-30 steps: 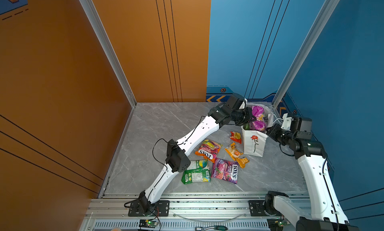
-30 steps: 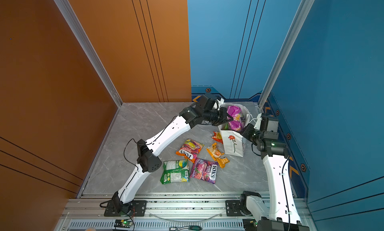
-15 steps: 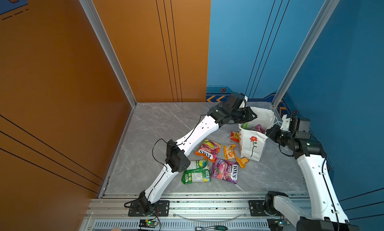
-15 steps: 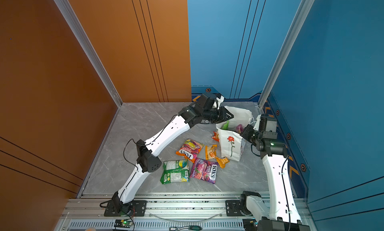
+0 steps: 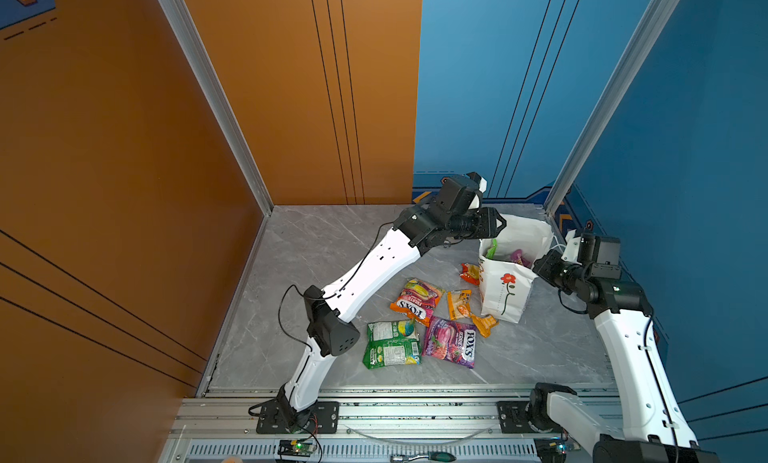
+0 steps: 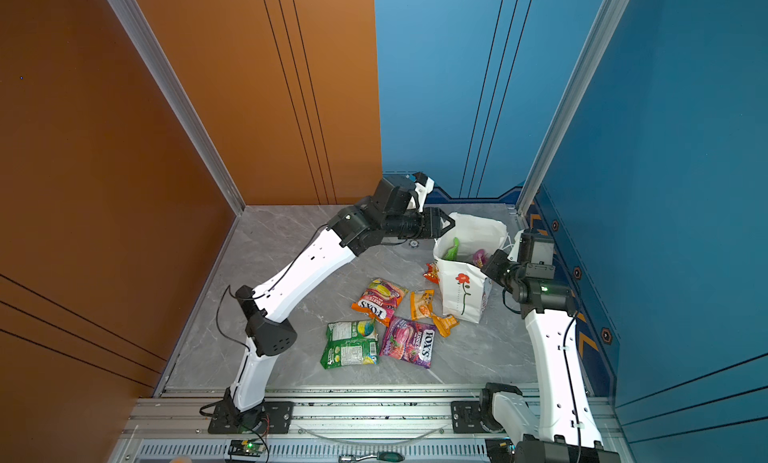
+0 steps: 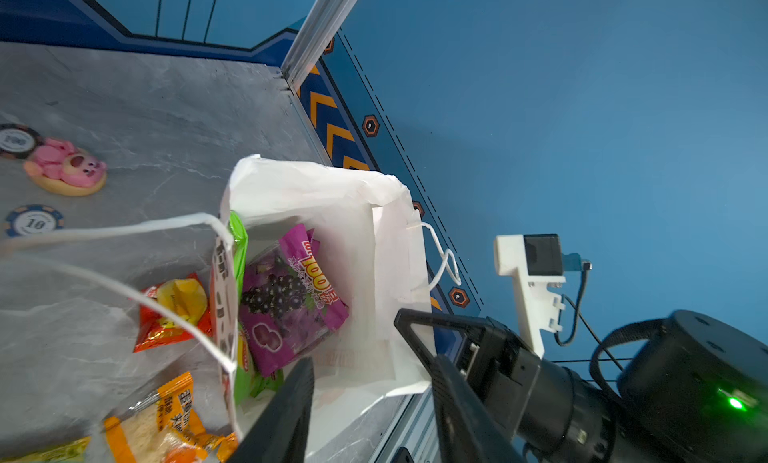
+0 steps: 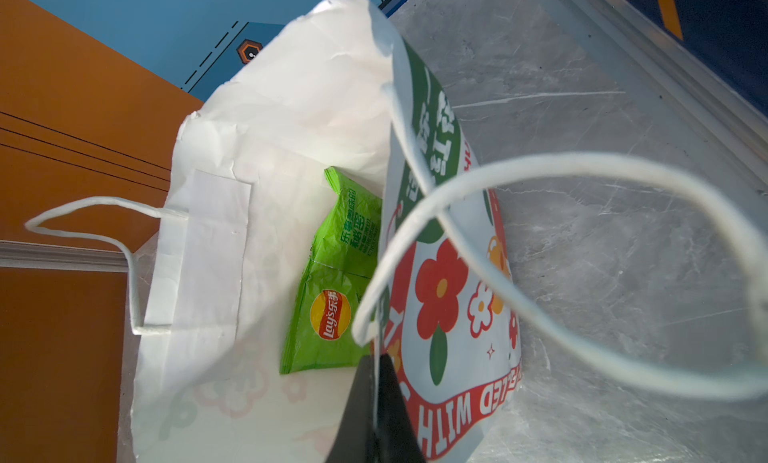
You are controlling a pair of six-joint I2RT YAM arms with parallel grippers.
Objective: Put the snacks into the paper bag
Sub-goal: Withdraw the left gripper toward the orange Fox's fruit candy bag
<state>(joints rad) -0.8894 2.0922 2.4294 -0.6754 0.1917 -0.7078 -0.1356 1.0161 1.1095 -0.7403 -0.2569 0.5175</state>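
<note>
Left gripper (image 7: pixel 374 359) jaws spread, empty, at mouth of tall creased white paper bag (image 7: pixel 332 199). Right gripper (image 8: pixel 374 369) pinched flat on bag's printed side wall. Inside: glossy purple grape packet (image 7: pixel 291 298), crinkly green Lay's packet (image 8: pixel 332 282). Orange FOX'S packet (image 5: pixel 415 302), purple FOX'S packet (image 5: pixel 451 343) flat on grey marbled tabletop (image 5: pixel 299 249) beside bag.

- Robot lab test cell: orange panels (image 5: pixel 291 86) and blue panels (image 5: pixel 498 86) on aluminium posts (image 5: pixel 216 99) wall the space beyond the jaws of the left gripper (image 5: pixel 500 225).
- Behind the jaws, an aluminium rail (image 5: pixel 415 411) holds both arm bases (image 5: pixel 297 417); a screwdriver (image 5: pixel 432 456) and a bare circuit board (image 5: pixel 297 446) lie by it.
</note>
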